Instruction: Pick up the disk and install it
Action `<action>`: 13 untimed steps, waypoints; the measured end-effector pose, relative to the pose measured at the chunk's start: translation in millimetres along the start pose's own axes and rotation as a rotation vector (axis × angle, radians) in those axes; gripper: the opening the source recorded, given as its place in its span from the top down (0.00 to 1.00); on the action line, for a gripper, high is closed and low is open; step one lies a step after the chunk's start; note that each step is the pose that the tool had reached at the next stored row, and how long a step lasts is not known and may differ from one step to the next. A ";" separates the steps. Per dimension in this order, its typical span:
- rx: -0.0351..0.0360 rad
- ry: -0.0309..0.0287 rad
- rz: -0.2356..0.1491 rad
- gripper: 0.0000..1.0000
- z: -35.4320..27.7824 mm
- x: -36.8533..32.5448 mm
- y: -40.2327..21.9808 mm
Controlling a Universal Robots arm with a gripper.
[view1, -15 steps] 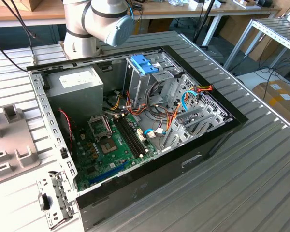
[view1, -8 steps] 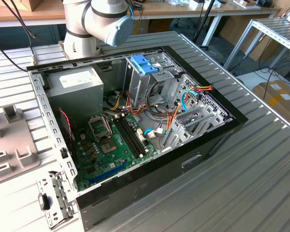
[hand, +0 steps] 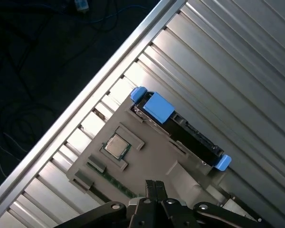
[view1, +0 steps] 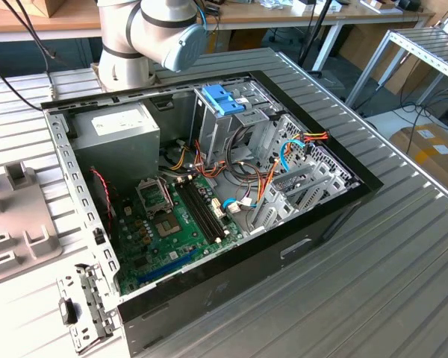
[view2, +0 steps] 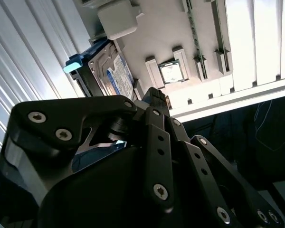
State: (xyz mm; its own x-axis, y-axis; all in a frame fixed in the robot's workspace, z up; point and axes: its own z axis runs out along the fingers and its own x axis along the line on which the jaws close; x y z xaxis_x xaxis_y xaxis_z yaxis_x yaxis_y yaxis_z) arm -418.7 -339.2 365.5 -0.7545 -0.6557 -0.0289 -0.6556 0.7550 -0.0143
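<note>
1. the black linkage gripper [hand: 154, 188] hung above the pale grey plastic fixture tray [hand: 147, 156]. its fingertips seemed pressed together on nothing, though the angle in both wrist views made that hard to be sure of.
2. the disk [hand: 190, 137], a flat dark hard drive in a bright blue plastic carrier, stood on edge in a slot along one side of that tray, apart from the gripper and not yet lifted.
3. with the jaws together, a descent would likely have knocked the drive's upper edge instead of straddling it.
4. a pinch on the slim edge or on the blue end tab [hand: 157, 107] might have let the drive tilt or slip.
5. the small square processor chip [hand: 116, 146] lay near in the same tray, so a stray approach could have struck it.
6. in the exterior view, loose coloured cables [view1: 265, 179] lay beside the grey metal drive cage [view1: 209, 123] inside the open black computer case [view1: 231, 276], and they could have snagged the drive.
</note>
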 end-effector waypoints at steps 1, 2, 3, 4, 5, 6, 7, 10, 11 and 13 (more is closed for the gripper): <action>-0.0002 -0.0001 -0.006 0.89 0.0 0.0 0.0; -0.0004 -0.0002 -0.013 0.89 0.0 0.0 0.0; -0.0006 -0.0003 -0.020 0.89 0.0 0.0 0.0; -0.0009 -0.0005 -0.033 0.89 0.0 0.0 0.0; -0.0012 -0.0006 -0.043 0.89 0.0 0.0 0.0; -0.0015 -0.0007 -0.051 0.89 0.0 0.0 0.0; -0.0016 -0.0008 -0.057 0.89 0.0 0.0 0.0; -0.0023 -0.0012 -0.080 0.89 0.0 0.0 0.0; -0.0024 -0.0013 -0.086 0.89 0.0 0.0 0.0; -0.0029 -0.0015 -0.102 0.89 0.0 0.0 0.0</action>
State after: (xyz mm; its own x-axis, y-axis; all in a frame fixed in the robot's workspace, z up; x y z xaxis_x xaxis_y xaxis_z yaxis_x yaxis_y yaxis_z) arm -418.7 -339.2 365.5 -0.6835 -0.7294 -0.0289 -0.7294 0.6840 -0.0143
